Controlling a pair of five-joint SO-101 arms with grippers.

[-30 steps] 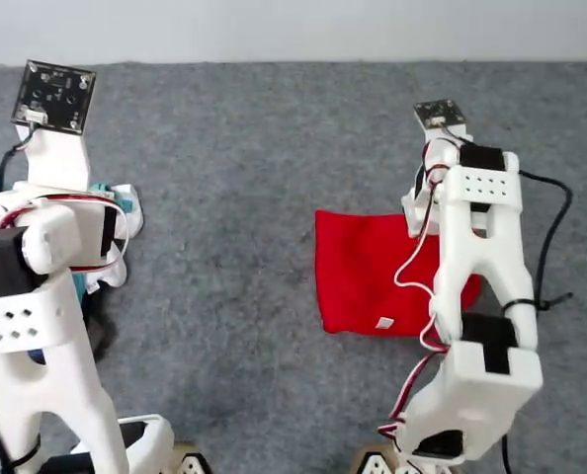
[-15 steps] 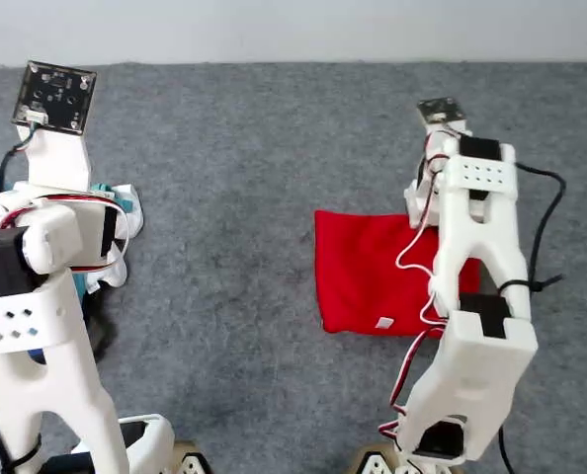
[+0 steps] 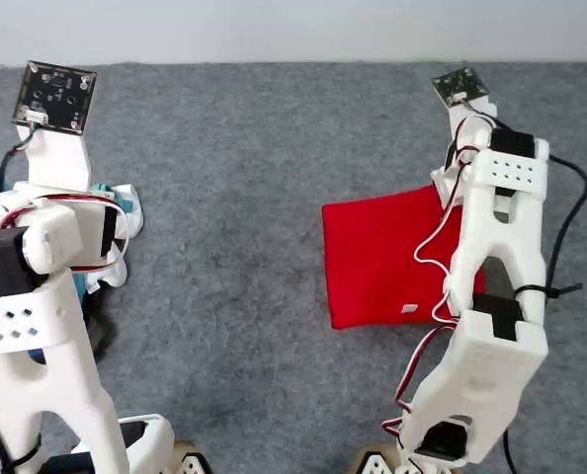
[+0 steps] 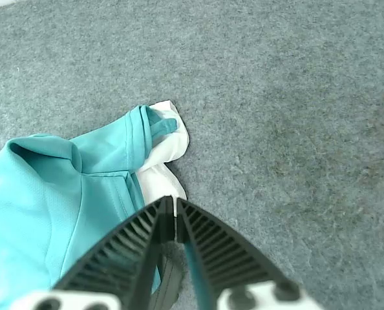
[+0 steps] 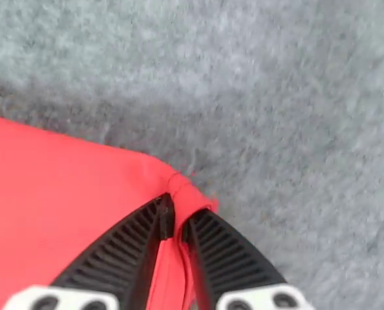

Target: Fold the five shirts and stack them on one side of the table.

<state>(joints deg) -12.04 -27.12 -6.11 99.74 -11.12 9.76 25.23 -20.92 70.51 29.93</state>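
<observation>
we see a grey carpet (image 3: 244, 148) covering the table, rough and evenly coloured, and a pale strip of wall (image 3: 274, 30) running along its far edge. a red shirt (image 3: 387, 259) lies flat on the right half of the carpet, partly under the right arm (image 3: 496, 296). at the far left edge, beside the left arm (image 3: 46, 257), a teal shirt (image 4: 50, 194) lies crumpled with a white shirt (image 4: 163, 161) showing from beneath it on the side toward the middle of the table.

compared with half a second ago, the right arm has swung to the right and a little farther from us, and the red shirt has gone with it. the cloth now sits slightly more to the right and has turned, so its far edge slopes up toward the far right corner, where before it ran almost level. the left arm and the pile beside it have not moved.

the right gripper (image 5: 174, 210) has its jaws closed tight on the far right corner of the red shirt, with a small ridge of red cloth bunched between the black tips. the left gripper (image 4: 175, 210) has its jaws pressed together with nothing between them, and it hangs over the near edge of the white shirt, next to the teal one. its tips do not touch the cloth.
</observation>
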